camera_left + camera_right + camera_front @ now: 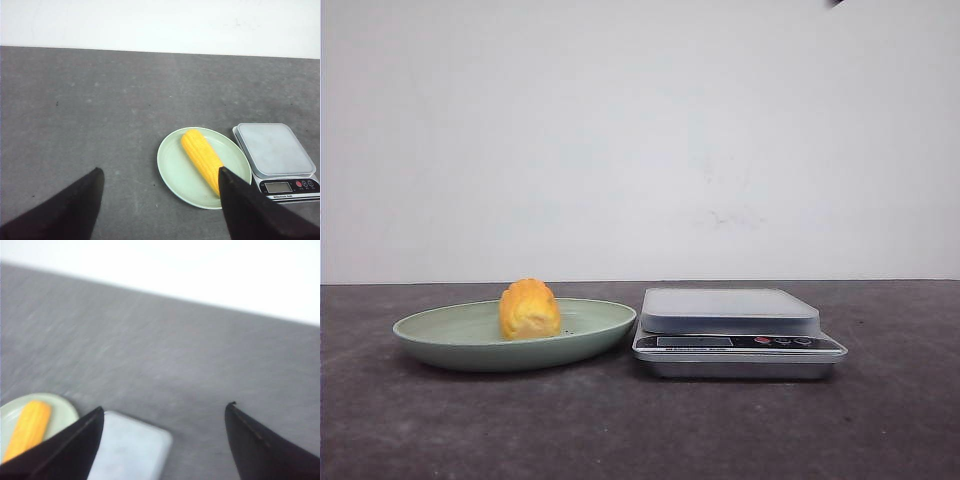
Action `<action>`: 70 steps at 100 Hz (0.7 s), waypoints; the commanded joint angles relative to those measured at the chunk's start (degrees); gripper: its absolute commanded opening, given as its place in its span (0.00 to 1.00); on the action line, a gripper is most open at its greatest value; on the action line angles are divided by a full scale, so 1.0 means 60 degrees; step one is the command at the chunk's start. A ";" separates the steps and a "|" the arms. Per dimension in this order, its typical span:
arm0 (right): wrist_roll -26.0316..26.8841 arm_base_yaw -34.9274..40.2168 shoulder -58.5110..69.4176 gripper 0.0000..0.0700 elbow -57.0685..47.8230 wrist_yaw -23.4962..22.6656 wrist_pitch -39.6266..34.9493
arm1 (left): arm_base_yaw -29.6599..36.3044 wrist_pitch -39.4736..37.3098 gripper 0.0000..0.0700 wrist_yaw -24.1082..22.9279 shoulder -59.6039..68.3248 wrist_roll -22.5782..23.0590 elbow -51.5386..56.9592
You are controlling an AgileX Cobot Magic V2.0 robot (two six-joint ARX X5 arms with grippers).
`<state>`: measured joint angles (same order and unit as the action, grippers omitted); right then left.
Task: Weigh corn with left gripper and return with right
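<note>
In the front view the dark grey table (620,430) fills the lower part of the frame, bare in the foreground. Further back, at lower left of centre, sits a shallow pale green plate (440,335) with the corn (529,309) lying in it, its paler cut end facing the camera. Just beside the plate, at lower right of centre, stands a silver kitchen scale (730,312) with an unloaded platform and a display strip along its front edge; plate and scale nearly touch. Nothing covers the corn. Behind the table rises a plain white wall (640,140).

The left gripper (160,172) is spread wide and holds nothing, high above the table. The right gripper (165,407) is likewise parted and unloaded; its view is blurred
</note>
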<state>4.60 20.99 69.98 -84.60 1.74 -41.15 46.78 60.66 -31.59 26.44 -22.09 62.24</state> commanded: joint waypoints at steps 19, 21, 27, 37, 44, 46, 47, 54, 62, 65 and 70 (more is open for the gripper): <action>-0.0590 -0.0350 -0.2379 0.67 -0.0149 0.0219 -0.1249 | 0.0087 -0.0066 0.62 -0.0058 0.0018 -0.0051 0.0109; -0.0590 -0.0350 -0.2565 0.67 -0.0149 0.0266 -0.1355 | 0.0087 -0.0066 0.62 -0.0058 0.0015 -0.0051 0.0109; -0.0506 -0.0350 -0.3082 0.65 -0.0149 0.0375 -0.1617 | 0.0087 -0.0062 0.62 -0.0055 0.0015 -0.0051 0.0109; -0.0226 -0.0350 -0.3818 0.52 -0.0149 0.0499 -0.2167 | 0.0087 -0.0066 0.62 -0.0055 0.0018 -0.0055 0.0109; -0.0066 -0.0350 -0.4262 0.40 -0.0138 0.0557 -0.2688 | 0.0087 -0.0069 0.62 -0.0055 0.0015 -0.0055 0.0109; -0.0055 -0.0350 -0.4375 0.36 -0.0131 0.0586 -0.2834 | 0.0087 -0.0069 0.62 -0.0055 0.0018 -0.0055 0.0109; -0.0051 -0.0350 -0.4433 0.34 -0.0127 0.0608 -0.2911 | 0.0087 -0.0069 0.62 -0.0055 0.0018 -0.0051 0.0109; -0.0058 -0.0350 -0.4838 0.12 -0.0007 0.0951 -0.3242 | 0.0087 -0.0069 0.62 -0.0055 0.0018 -0.0051 0.0109; -0.0124 -0.0350 -0.5311 0.00 0.0291 0.1297 -0.3289 | 0.0087 -0.0069 0.62 -0.0055 0.0018 -0.0047 0.0109; -0.0120 -0.0350 -0.5479 0.00 0.0423 0.1359 -0.3279 | 0.0087 -0.0069 0.62 -0.0055 0.0015 -0.0047 0.0109; -0.0080 -0.0350 -0.5727 0.00 0.0645 0.1461 -0.3253 | 0.0087 -0.0069 0.62 -0.0055 0.0015 -0.0051 0.0109</action>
<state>3.38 18.72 36.49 -81.36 9.80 -61.04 46.78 60.69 -31.59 26.44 -22.09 62.24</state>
